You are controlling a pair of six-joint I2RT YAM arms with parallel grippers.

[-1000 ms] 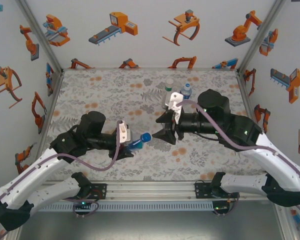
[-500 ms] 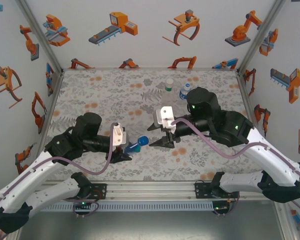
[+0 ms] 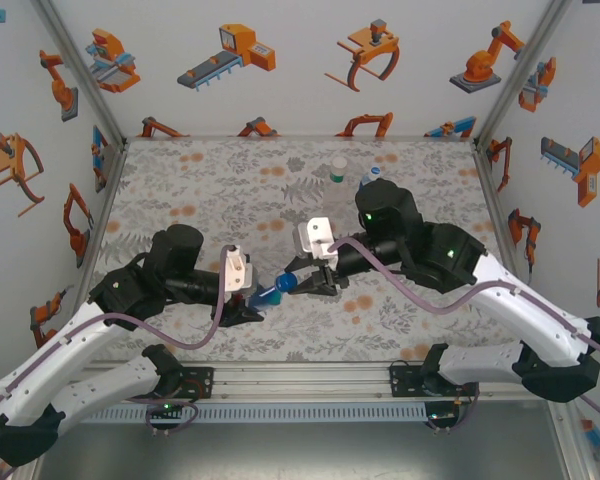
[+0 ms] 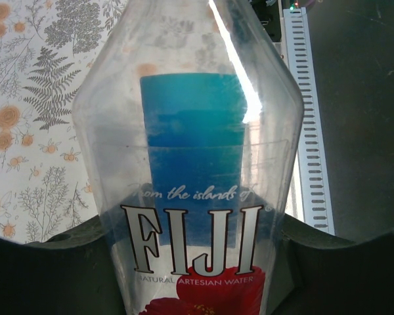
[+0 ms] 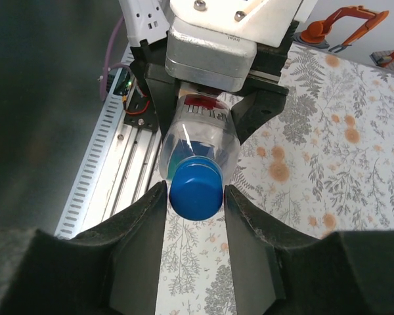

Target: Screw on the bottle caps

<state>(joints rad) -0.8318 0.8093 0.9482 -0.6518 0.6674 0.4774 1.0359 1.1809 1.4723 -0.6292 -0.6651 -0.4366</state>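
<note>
Bottle (image 4: 197, 197) with the Fiji label hangs tilted, cap end up, over the near half of the table, clamped in the left gripper (image 3: 252, 300). Its blue cap (image 5: 196, 189) sits between the right gripper's (image 5: 196, 200) jaws, which hug both sides; whether they squeeze it, I cannot tell.

Base of bottle (image 4: 190, 170) inside edge

Bottles are numbering three: one Fiji bottle (image 3: 268, 294), a second bottle (image 3: 337, 174), a third bottle (image 3: 371, 180). Caps are numbering three: one blue cap (image 5: 196, 190), one white cap (image 3: 338, 161), another white cap (image 3: 374, 170). Grippers are numbering two: left gripper (image 3: 256, 297), right gripper (image 5: 196, 197). Robot arms are numbering two: left arm (image 3: 70, 345), right arm (image 3: 525, 305).
</note>
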